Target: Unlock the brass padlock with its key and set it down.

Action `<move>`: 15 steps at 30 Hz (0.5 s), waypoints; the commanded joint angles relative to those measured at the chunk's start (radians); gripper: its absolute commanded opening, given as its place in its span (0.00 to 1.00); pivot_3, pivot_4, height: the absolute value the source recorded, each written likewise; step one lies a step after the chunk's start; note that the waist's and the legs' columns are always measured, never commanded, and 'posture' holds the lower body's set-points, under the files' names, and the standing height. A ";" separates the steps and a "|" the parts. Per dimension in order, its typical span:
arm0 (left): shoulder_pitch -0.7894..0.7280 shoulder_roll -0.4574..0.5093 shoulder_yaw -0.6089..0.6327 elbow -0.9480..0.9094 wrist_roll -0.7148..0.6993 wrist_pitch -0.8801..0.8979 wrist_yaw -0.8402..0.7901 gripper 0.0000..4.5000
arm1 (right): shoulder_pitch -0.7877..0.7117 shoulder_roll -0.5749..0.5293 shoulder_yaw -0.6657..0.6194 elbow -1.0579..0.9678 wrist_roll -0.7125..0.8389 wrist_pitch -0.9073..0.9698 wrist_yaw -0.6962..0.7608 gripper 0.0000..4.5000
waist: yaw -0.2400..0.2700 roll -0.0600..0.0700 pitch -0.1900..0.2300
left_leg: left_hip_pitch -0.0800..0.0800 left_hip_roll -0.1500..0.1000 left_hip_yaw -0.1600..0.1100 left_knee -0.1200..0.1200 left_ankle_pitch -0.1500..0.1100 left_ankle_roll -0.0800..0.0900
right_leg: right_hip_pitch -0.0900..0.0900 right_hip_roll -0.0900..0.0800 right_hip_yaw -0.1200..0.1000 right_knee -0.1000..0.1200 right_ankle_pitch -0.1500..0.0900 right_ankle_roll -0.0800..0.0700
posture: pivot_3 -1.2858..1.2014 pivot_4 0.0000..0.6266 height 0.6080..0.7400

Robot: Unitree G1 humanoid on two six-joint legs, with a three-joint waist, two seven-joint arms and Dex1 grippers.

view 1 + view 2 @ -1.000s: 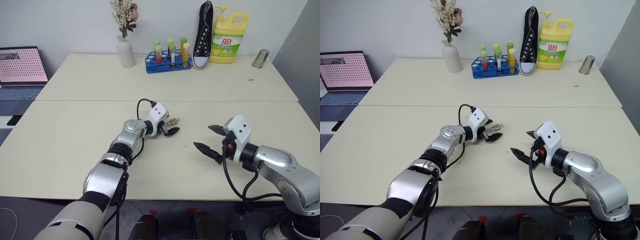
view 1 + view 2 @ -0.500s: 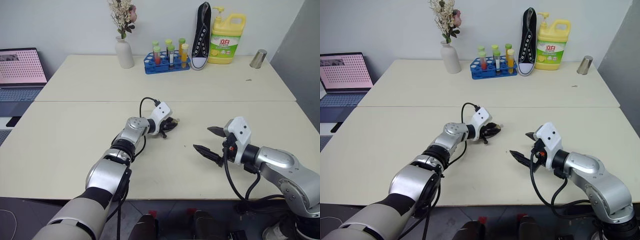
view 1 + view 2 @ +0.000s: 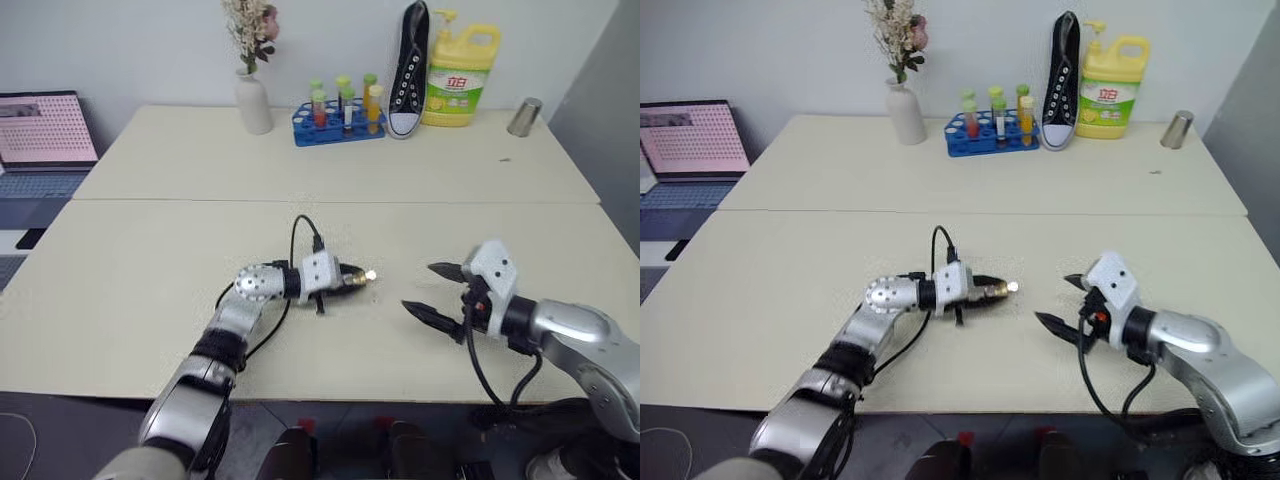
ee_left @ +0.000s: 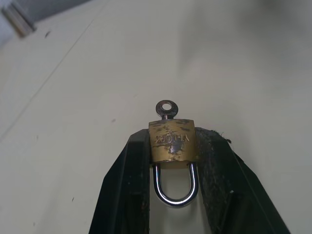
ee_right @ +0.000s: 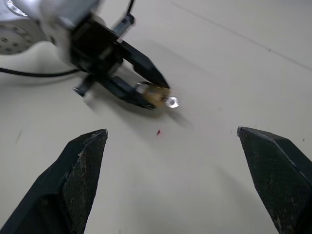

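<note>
The right gripper [image 3: 438, 290] hangs spread wide over the table [image 3: 130, 260]. The left gripper [image 4: 173, 146] pinches the scuffed brass padlock [image 4: 172, 141], shackle [image 4: 175, 187] in full view, key [image 4: 165, 108] protruding; lettering illegible.

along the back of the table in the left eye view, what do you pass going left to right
laptop → vase of dried flowers → blue rack of tubes → black sneaker → yellow detergent bottle → metal cup

key [image 4: 166, 108]: blade hidden inside brass padlock [image 4: 171, 142] | laptop [image 3: 42, 140]: cut by edge
</note>
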 commanded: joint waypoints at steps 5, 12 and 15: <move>-0.006 0.101 0.010 -0.107 0.123 -0.459 0.158 0.21 | 0.018 0.002 -0.042 -0.010 0.073 -0.066 0.086 1.00 | 0.002 0.000 0.000 | 0.002 -0.003 0.001 0.000 -0.002 0.004 | 0.002 0.001 0.000 0.000 0.000 0.000 | 0.52 0.24 1.00; 0.002 0.135 0.014 -0.116 0.153 -0.530 0.279 0.21 | -0.050 0.070 -0.033 -0.005 0.294 0.101 0.042 1.00 | -0.005 0.000 0.000 | 0.002 -0.003 0.000 0.000 -0.002 0.004 | 0.001 0.003 -0.001 0.001 0.000 0.000 | 0.52 0.24 1.00; 0.001 0.143 0.003 -0.119 0.169 -0.536 0.312 0.21 | -0.074 0.087 0.002 0.004 0.316 0.126 0.027 1.00 | -0.005 0.000 0.000 | 0.002 -0.003 0.000 0.000 -0.002 0.004 | 0.001 0.003 -0.001 0.001 0.000 0.000 | 0.52 0.24 1.00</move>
